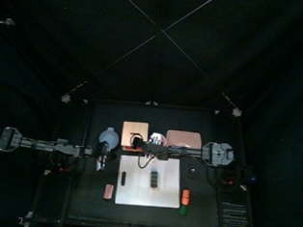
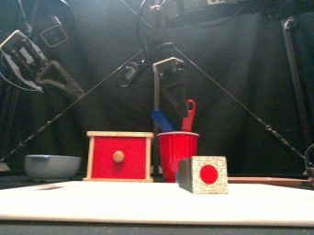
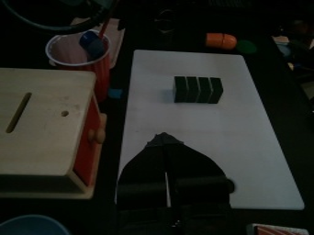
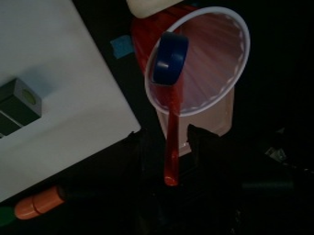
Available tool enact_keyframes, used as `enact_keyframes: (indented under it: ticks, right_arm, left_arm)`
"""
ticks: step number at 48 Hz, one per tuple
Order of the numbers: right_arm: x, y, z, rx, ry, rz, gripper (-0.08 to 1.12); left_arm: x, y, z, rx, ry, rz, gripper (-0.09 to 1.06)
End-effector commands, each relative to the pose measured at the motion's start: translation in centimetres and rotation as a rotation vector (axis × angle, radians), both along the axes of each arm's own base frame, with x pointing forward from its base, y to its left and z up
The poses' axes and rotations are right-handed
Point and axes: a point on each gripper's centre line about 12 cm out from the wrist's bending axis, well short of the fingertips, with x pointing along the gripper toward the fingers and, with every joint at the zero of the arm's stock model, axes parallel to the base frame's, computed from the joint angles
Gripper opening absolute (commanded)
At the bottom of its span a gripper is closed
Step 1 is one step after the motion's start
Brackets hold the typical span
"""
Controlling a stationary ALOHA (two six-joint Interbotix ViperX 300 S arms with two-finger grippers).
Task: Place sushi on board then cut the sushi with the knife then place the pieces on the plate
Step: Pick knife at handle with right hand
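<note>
The dark green sushi roll (image 2: 203,174) stands undivided on the white cutting board (image 2: 147,204), its red-centred end facing the front; the left wrist view shows it as joined blocks (image 3: 197,88). Behind it is the red cup (image 2: 178,156) holding a blue knife (image 2: 160,120) and a red knife (image 2: 189,114). My right gripper (image 4: 171,179) hovers open near the cup (image 4: 208,64), and the red knife's handle (image 4: 173,128) shows between its jaws. My left gripper (image 3: 170,179) is shut and empty near the board's (image 3: 245,119) back left corner. The pink tray (image 1: 183,139) lies at the back right.
The wooden box with its red drawer front (image 2: 120,156) stands left of the cup, and a blue-grey bowl (image 2: 51,166) sits further left. Orange toy foods lie beside the board, one on the left (image 1: 108,190) and one on the right (image 1: 187,198).
</note>
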Motion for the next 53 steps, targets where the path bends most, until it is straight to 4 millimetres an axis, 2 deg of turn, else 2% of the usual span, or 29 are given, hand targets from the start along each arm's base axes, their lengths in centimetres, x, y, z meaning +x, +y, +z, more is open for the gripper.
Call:
enact_keyframes:
  ticks: [1, 7, 31, 53]
  right_arm:
    - [-0.3, -0.6, 1.3, -0.007, -0.033, -0.007, 0.77]
    - [-0.3, -0.9, 0.5, -0.017, -0.019, -0.001, 0.77]
    - [-0.4, -1.6, -0.2, -0.028, -0.003, -0.006, 0.76]
    - [-0.5, -1.7, -0.5, -0.016, 0.001, -0.007, 0.5]
  left_arm:
    - [0.2, 0.2, 0.5, 0.0, -0.015, 0.01, -0.01]
    - [0.2, 0.2, 0.4, -0.001, -0.014, 0.01, -0.01]
    - [0.0, 0.2, 0.1, -0.001, -0.005, 0.01, -0.01]
    - [0.0, 0.3, 0.0, -0.001, -0.003, 0.015, -0.01]
